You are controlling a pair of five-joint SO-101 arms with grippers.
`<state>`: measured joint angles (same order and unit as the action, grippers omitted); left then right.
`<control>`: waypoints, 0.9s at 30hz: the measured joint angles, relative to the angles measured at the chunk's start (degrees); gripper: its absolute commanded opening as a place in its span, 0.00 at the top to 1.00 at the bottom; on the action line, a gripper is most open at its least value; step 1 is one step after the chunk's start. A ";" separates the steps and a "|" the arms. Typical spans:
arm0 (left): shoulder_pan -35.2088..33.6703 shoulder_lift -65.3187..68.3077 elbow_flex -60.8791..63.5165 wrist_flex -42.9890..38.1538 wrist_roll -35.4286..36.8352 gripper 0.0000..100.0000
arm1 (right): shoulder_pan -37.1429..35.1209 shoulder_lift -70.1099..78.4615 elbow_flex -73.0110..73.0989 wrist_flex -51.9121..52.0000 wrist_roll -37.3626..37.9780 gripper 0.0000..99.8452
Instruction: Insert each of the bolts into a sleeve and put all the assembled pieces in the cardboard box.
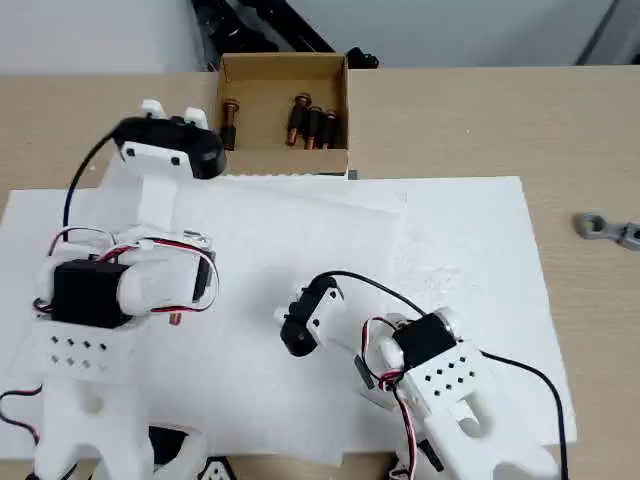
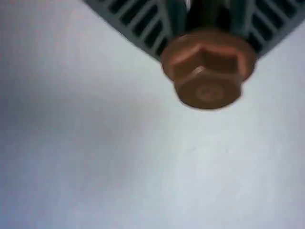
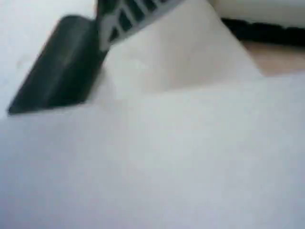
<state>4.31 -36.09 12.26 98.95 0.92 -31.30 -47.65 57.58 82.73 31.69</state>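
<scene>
L gripper point(image 2: 207, 19) grips a copper hex-head bolt point(image 2: 207, 71), head poking out of the jaws, long axis running back btwn them. The cardboard box point(image 1: 285, 160) sits well apart from it; L arm is nearer that box. R gripper point(image 1: 298, 330): state can't be told.

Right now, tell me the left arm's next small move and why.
Probably lift the left gripper and carry it toward the dark sleeve at the right gripper, to insert the bolt. It is shut on a copper-headed bolt, apparently with no sleeve behind the head yet, low over the white sheet, and four assembled pieces already lie in the box.
</scene>
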 measured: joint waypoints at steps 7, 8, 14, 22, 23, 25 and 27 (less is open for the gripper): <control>0.00 0.00 1.58 -0.62 0.00 1.00 | -0.88 6.15 2.73 -7.74 -5.10 0.77; 0.00 0.00 1.58 -0.70 0.00 1.00 | -0.97 7.56 2.81 -8.44 -5.27 0.77; 0.00 0.00 1.58 -0.70 0.00 1.00 | -1.23 14.07 3.16 -12.22 -5.54 0.77; 0.00 0.00 1.58 -0.70 0.00 1.00 | -1.32 20.22 4.66 -18.02 -5.63 0.77; 0.00 0.00 1.58 -0.70 0.00 1.00 | -1.32 20.75 4.75 -18.20 -5.63 0.77; 0.00 0.00 1.58 -0.70 0.00 1.00 | -1.32 21.36 4.75 -18.29 -5.63 0.78; 0.00 0.00 1.58 -0.70 0.00 1.00 | -1.32 21.45 4.75 -18.37 -5.63 0.82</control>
<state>4.31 -36.09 13.85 98.24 0.92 -32.62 -26.20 62.33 64.35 26.07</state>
